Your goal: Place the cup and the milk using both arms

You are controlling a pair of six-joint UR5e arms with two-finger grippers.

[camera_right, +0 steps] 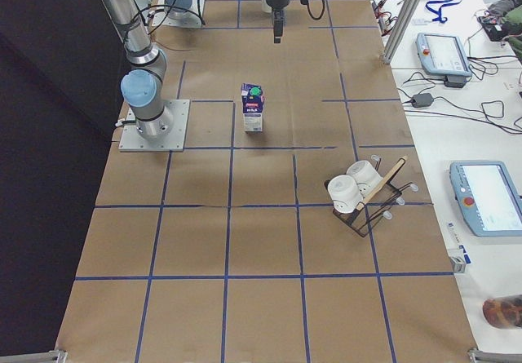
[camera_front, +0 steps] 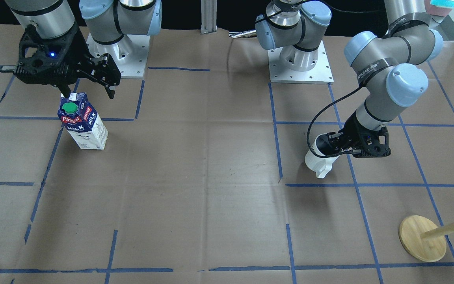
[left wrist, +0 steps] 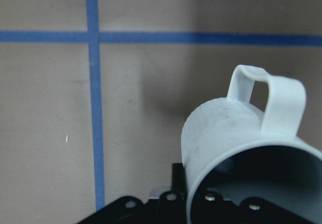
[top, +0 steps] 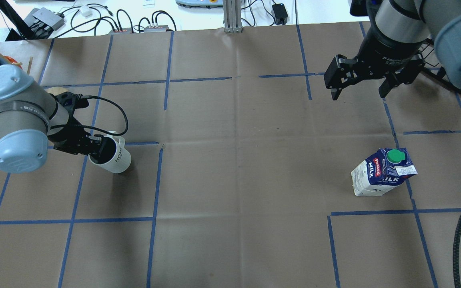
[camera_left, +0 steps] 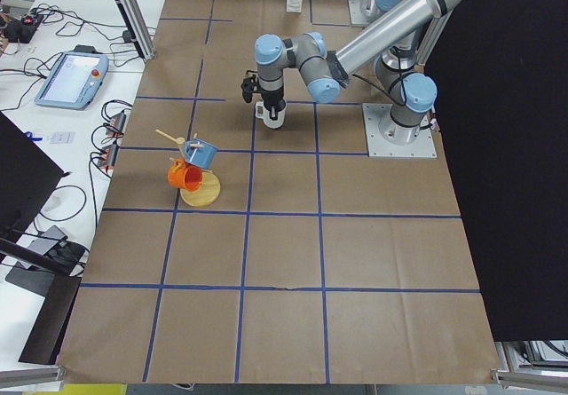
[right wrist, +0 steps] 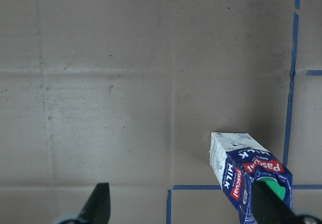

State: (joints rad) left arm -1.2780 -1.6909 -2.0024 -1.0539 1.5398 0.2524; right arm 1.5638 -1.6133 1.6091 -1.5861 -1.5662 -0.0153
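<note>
The cup (top: pixel 115 159), a white mug with dark lettering, is tilted low over the table on my left side. My left gripper (top: pixel 96 148) is shut on its rim, with one finger inside; the left wrist view shows its grey inside and squarish handle (left wrist: pixel 266 103). In the front view the cup (camera_front: pixel 320 162) hangs below that gripper (camera_front: pixel 339 148). The milk (top: pixel 380 172) stands upright on the table on my right side, and it also shows in the front view (camera_front: pixel 83 123) and the right wrist view (right wrist: pixel 246 168). My right gripper (top: pixel 358 94) is open and empty, raised above and beyond the carton.
A wooden mug tree (camera_front: pixel 424 236) with a blue and an orange cup stands by the table edge near my left arm. A black rack (camera_right: pixel 363 196) with two white cups sits on my right side. The arm bases (camera_front: pixel 300 63) are bolted at the table's robot side. Blue tape lines grid the brown paper.
</note>
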